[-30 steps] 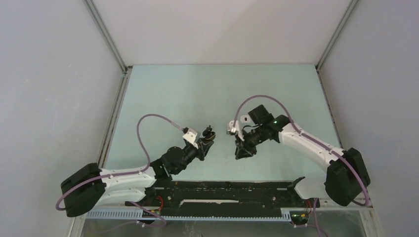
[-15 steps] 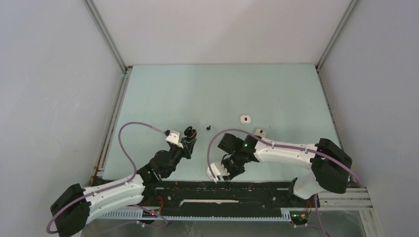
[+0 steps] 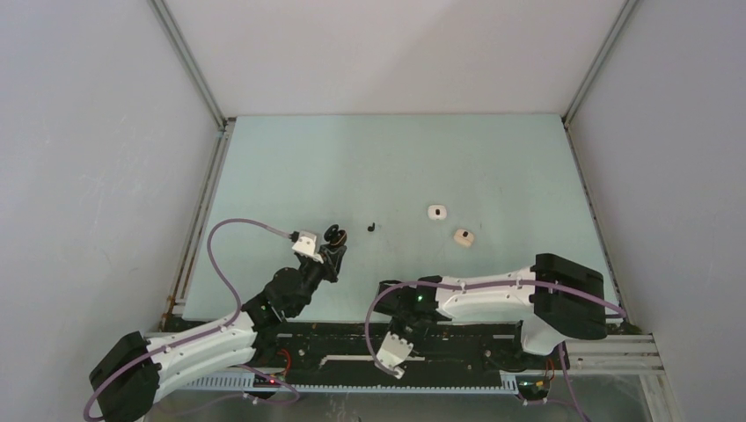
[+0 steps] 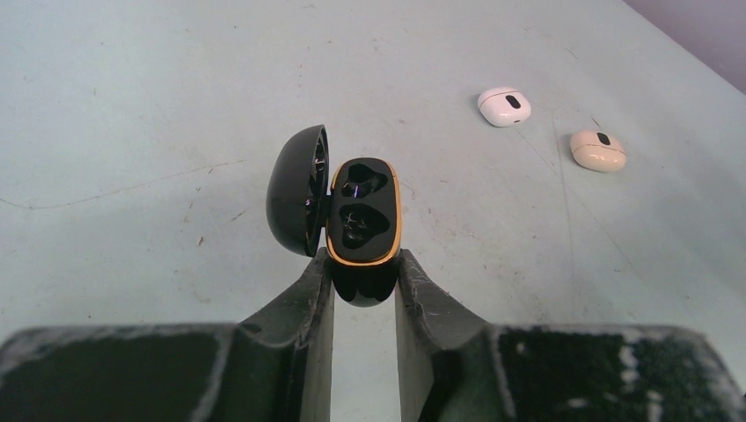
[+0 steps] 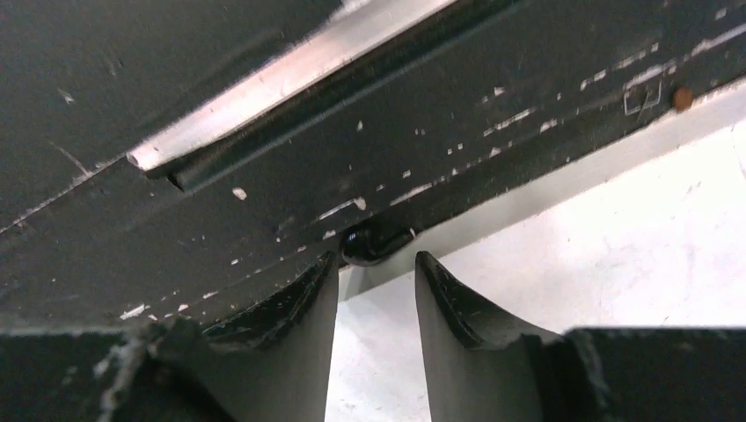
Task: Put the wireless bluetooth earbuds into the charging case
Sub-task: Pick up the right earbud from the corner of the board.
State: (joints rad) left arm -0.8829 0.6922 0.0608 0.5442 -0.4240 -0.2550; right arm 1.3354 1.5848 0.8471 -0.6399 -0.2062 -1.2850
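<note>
My left gripper (image 4: 363, 264) is shut on the base of a black charging case (image 4: 362, 220) with a gold rim. It holds the case well above the table, with the lid (image 4: 297, 189) hinged open to the left. The two wells look dark, and I cannot tell what lies in them. A tiny black earbud (image 3: 371, 227) lies on the table to the right of the case (image 3: 335, 235). My right gripper (image 5: 376, 259) is open, down at the black front rail (image 5: 264, 167). A small glossy black rounded thing (image 5: 374, 243) sits just past its fingertips, and I cannot tell what it is.
A small white rounded piece (image 4: 504, 105) and a beige one (image 4: 598, 150) lie on the pale green table (image 3: 352, 158), beyond and to the right of the case. The right arm (image 3: 479, 294) stretches along the near edge. Grey walls enclose the table.
The right arm has swung back from mid-table to the front rail, and its jaws have widened. The left arm drew back to the left with the case, then held still.
</note>
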